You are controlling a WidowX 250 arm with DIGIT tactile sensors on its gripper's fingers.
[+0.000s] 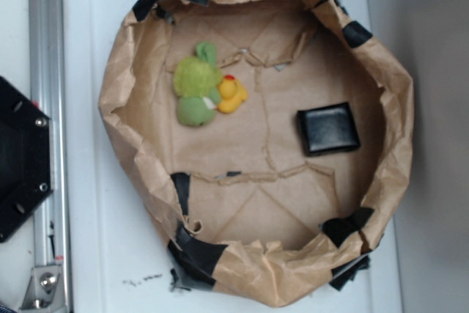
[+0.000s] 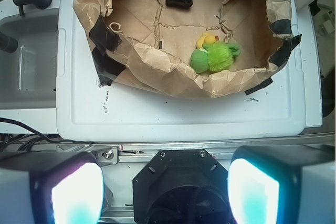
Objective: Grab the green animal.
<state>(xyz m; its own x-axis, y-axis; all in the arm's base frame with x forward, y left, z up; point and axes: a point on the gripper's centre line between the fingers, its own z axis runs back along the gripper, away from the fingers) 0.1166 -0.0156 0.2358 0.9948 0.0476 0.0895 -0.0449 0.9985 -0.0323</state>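
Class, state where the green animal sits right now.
In the exterior view, the green animal lies in the upper left of the paper-lined bin, touching the yellow duck, well left of the black wallet.

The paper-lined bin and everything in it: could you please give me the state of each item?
green animal: lying on its side, touching the duck.
yellow duck: lying against the green animal.
black wallet: flat, closed, apart from both toys.
paper bin: open-topped, crumpled, taped.
gripper: open, outside the bin, holding nothing.

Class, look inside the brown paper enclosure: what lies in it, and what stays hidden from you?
Inside the paper enclosure lie the green animal, a yellow duck touching it, and a black wallet apart from them. Whatever is beneath the toys and wallet is covered.
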